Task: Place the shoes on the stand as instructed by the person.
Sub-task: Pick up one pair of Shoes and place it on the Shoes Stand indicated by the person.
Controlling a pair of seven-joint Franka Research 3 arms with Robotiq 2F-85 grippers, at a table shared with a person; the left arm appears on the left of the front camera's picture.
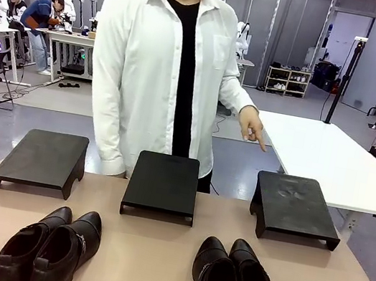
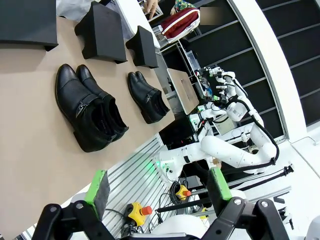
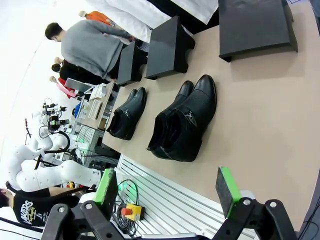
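Nothing of the task is done yet, as far as the pictures show: both pairs of shoes sit on the worktop [image 1: 147, 250] on the robot's side, and all three black stands are bare. The left pair of shoes [image 1: 49, 247] lies in front of the gap between the left stand [image 1: 43, 158] and the middle stand [image 1: 162, 183], its two shoes side by side and touching. The right pair of shoes [image 1: 235, 280] lies likewise between the middle stand and the right stand [image 1: 296, 207], toes towards the stands. The person [image 1: 160, 70] stands behind the middle stand at the far edge, with one hand [image 1: 252, 126] held out low and the index finger angled downwards on the right stand's side (it reads as an instruction naming that stand, though which pair is meant cannot be told). In its wrist view the left gripper [image 2: 158, 187] hangs off the near edge of the worktop with its green pads wide apart and nothing between them, the left pair lying well ahead of it. The right gripper [image 3: 167, 192] is the same: jaws fully spread, empty, above the near part of the worktop, with the right pair ahead of it. The whole job is therefore left: take up a pair, carry it over to the indicated stand, set it down on top, then do the same for the other pair.
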